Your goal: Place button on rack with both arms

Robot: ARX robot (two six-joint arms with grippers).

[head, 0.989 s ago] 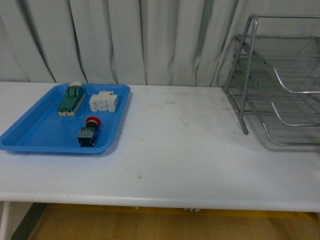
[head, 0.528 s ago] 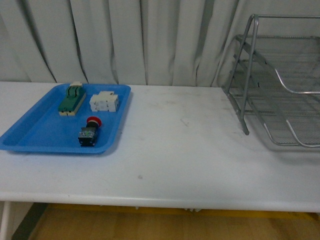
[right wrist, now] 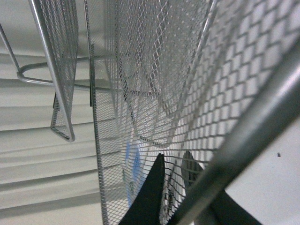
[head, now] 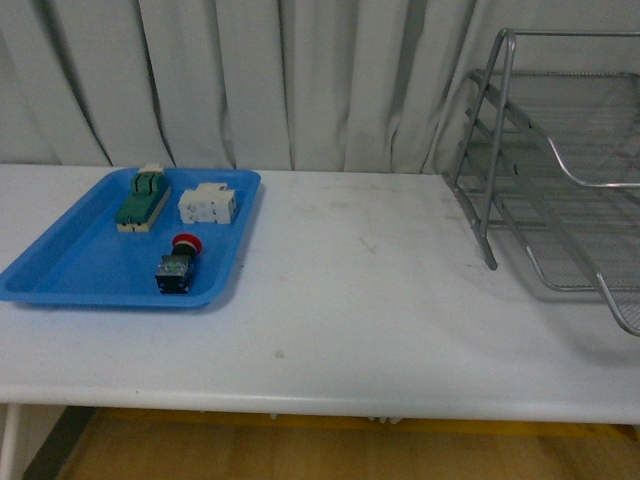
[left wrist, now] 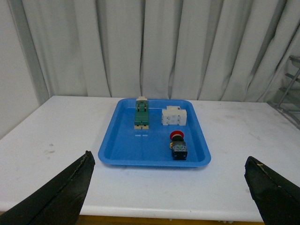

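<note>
Button place: the button (head: 178, 262) lies in the blue tray (head: 60, 285), by the tray's near rim on its rack-ward side, in front of the white block (head: 208, 204).
Button axis: long axis runs from the tray's near rim to its far rim; the red cap points at the far rim, the black body at the near rim.
Rack: the rack (head: 560, 170) stands on the table (head: 380, 300), well apart from the tray.
My left pincer (left wrist: 168, 160): spread wide, hanging short of the tray's near rim.
My right pincer (right wrist: 173, 161): fingers close together at the rack's mesh; whether they pinch it I cannot tell.
Change: the rack's middle front rim now reaches lower in the front view than half a second ago; button and tray unmoved.
</note>
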